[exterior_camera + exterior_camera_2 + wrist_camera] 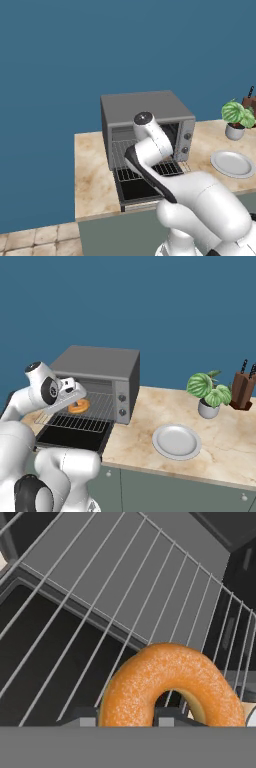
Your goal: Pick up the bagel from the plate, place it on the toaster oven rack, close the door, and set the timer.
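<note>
The orange-brown bagel (pixel 79 405) is just above the wire rack (pixel 100 404), at the front of the toaster oven (pixel 100 363). My gripper (pixel 74 397) reaches down to it from the left. In the hand view the bagel (pixel 170 687) lies roughly flat, and one side of its ring sits between the two fingertips of my gripper (pixel 125 719), which is shut on it. The rack (pixel 150 587) runs beneath and beyond it. The door (pixel 75 437) lies folded down flat, dark glass up. The white plate (pixel 176 441) sits bare on the counter to the right.
The oven's knobs (pixel 121 398) are on its narrow right panel. A potted plant (pixel 207 391) and a knife block (pixel 242 388) stand at the back right. The beige counter (pixel 150 406) ends at a front edge just below the door. My arm hides part of the oven front (pixel 150 150).
</note>
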Motion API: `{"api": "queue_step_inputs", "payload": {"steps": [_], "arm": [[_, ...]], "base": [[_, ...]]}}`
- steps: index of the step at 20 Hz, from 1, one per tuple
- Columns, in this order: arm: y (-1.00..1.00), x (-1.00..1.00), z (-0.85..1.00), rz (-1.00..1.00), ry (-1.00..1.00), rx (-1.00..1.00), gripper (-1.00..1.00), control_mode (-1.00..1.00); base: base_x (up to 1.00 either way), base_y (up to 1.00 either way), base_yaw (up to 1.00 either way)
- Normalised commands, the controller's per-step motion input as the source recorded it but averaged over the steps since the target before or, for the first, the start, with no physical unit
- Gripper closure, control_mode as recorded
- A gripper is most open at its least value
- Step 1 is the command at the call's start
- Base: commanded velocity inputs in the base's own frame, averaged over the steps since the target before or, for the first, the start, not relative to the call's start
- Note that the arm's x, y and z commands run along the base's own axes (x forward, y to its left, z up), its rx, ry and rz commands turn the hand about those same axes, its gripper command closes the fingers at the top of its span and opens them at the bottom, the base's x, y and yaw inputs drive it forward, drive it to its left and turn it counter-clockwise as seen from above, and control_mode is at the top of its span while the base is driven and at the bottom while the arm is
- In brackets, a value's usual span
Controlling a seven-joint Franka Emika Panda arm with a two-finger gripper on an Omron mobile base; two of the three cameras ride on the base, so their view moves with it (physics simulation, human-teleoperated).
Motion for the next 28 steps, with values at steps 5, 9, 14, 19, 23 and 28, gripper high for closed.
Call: {"api": "queue_step_inputs", "payload": {"steps": [5,9,14,19,23,28], "arm": [[0.13,0.0,0.0,0.04,-0.01,0.0,-1.0,-1.0],[0.02,0.0,0.0,0.02,-0.04,0.0,-1.0,-1.0],[0.0,0.0,0.0,0.02,-0.07,0.0,-1.0,-1.0],[0.05,-0.33,0.2,0.02,-0.14,0.0,-1.0,-1.0],[0.01,-1.0,0.51,0.0,-0.05,0.06,-1.0,-1.0],[0.0,-1.0,0.44,-0.1,0.11,0.19,-1.0,-1.0]], "base": [[0.0,0.0,0.0],[0.0,0.0,0.0],[0.0,0.0,0.0],[0.0,0.0,0.0],[0.0,0.0,0.0],[0.0,0.0,0.0]]}}
